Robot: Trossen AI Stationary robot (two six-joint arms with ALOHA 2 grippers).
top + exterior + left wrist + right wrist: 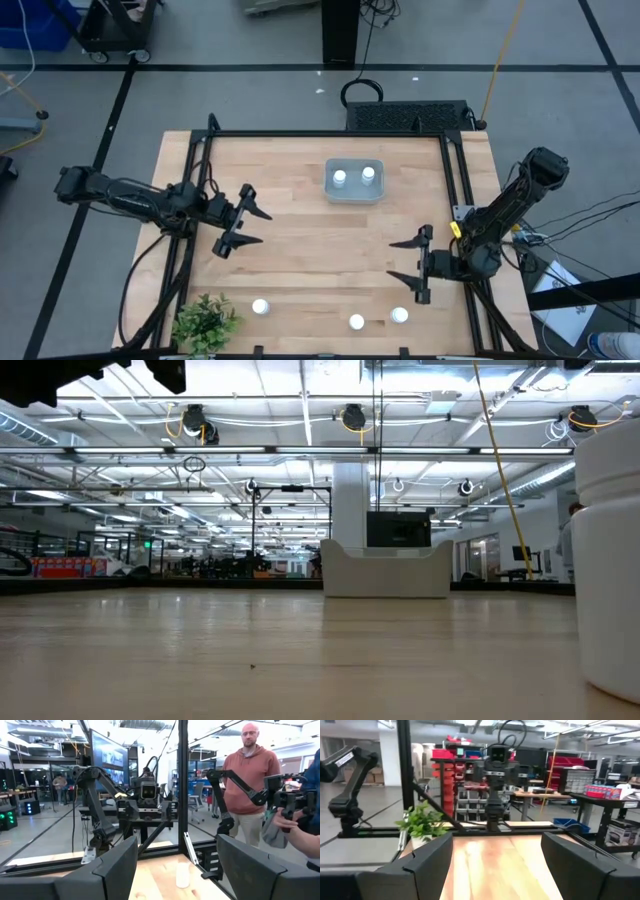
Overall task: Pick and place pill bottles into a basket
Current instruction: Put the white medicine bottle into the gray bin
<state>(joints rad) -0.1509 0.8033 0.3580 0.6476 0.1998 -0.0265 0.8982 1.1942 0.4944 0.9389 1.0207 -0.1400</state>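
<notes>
The grey-blue basket sits on the table at the far middle; two white pill bottles stand upright inside it. Three more bottles stand on the table near the near edge. One bottle looms close at the right edge of the low view, where the basket also shows. My left gripper is open and empty over the table's left side. My right gripper is open and empty over the right side, just beyond the nearest bottle. A bottle shows ahead in the left wrist view.
A green leafy plant stands at the table's near left corner and shows in the right wrist view. A black frame rims the table. A person stands beyond the table in the left wrist view. Bare wood lies between the two grippers.
</notes>
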